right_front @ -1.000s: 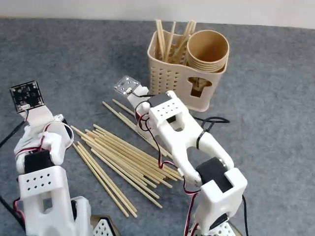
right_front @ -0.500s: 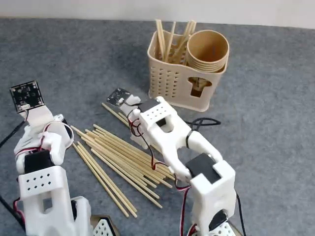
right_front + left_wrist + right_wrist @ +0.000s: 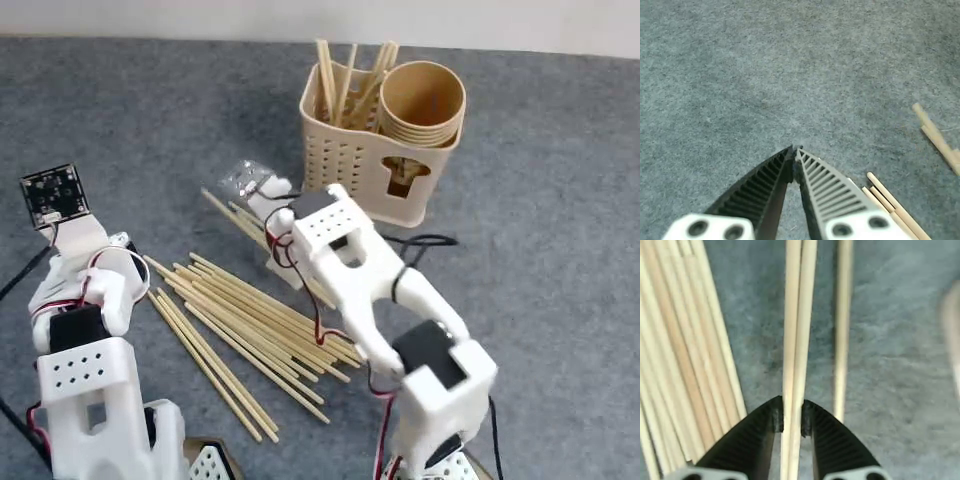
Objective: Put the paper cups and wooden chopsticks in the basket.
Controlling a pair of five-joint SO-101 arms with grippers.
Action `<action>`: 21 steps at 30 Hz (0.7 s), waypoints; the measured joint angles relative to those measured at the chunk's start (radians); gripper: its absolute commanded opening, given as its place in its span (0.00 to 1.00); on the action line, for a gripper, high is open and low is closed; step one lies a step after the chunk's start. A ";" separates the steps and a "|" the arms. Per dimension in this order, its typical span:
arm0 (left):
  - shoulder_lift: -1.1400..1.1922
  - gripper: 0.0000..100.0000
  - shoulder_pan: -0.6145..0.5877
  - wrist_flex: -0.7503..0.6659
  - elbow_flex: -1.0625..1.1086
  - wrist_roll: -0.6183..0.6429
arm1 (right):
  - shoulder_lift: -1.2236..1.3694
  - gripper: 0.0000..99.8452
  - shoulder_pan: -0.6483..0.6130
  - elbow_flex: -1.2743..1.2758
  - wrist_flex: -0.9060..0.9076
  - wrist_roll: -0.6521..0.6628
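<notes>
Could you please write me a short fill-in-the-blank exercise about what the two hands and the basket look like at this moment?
1. The right hand is shut on ____ chopsticks.
2. The paper cups are stacked ____ the basket.
3. The left hand is ____ and holds nothing.

Missing words: two; inside; shut.
</notes>
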 measured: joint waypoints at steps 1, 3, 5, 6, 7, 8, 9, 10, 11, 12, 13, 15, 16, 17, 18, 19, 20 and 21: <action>0.000 0.03 0.000 0.000 0.000 0.000 | -0.026 0.00 0.002 0.018 0.000 0.000; 0.000 0.03 0.000 0.000 0.000 0.000 | -0.077 0.00 0.002 0.057 0.000 0.000; 0.000 0.03 0.000 0.000 0.000 0.000 | -0.130 0.00 0.002 0.092 -0.009 0.000; 0.000 0.03 0.000 0.000 0.000 0.000 | -0.161 0.00 0.002 0.106 -0.018 -0.009; 0.000 0.03 0.000 0.000 0.000 0.000 | -0.193 0.00 0.002 0.123 -0.029 -0.026; 0.000 0.03 0.000 0.000 0.000 0.000 | -0.227 0.00 0.002 0.141 -0.044 -0.044; 0.000 0.03 0.000 0.000 0.000 0.000 | -0.264 0.00 0.002 0.161 -0.058 -0.061; 0.000 0.03 0.000 0.000 0.000 0.000 | -0.302 0.00 0.002 0.186 -0.072 -0.077; 0.000 0.03 0.000 0.000 0.000 0.000 | -0.342 0.00 0.002 0.213 -0.087 -0.089; 0.000 0.03 0.000 0.000 0.000 0.000 | -0.377 0.00 0.002 0.239 -0.107 -0.100; 0.000 0.03 0.000 0.000 0.000 0.000 | -0.413 0.00 0.002 0.267 -0.126 -0.109; 0.000 0.03 0.000 0.000 0.000 0.000 | -0.483 0.00 0.002 0.325 -0.176 -0.127; 0.000 0.03 0.000 0.000 0.000 0.000 | -0.516 0.00 0.002 0.353 -0.203 -0.137; 0.000 0.03 0.000 0.000 0.000 0.000 | -0.546 0.00 0.002 0.381 -0.230 -0.144; 0.000 0.03 0.000 0.000 0.000 0.000 | -0.575 0.00 0.002 0.408 -0.261 -0.153; 0.000 0.03 0.000 0.000 0.000 0.000 | -0.603 0.00 0.002 0.436 -0.293 -0.163; 0.000 0.03 0.000 0.000 0.000 0.000 | -0.629 0.00 0.002 0.463 -0.325 -0.175; 0.000 0.03 0.000 0.000 0.000 0.000 | -0.652 0.00 0.002 0.491 -0.359 -0.187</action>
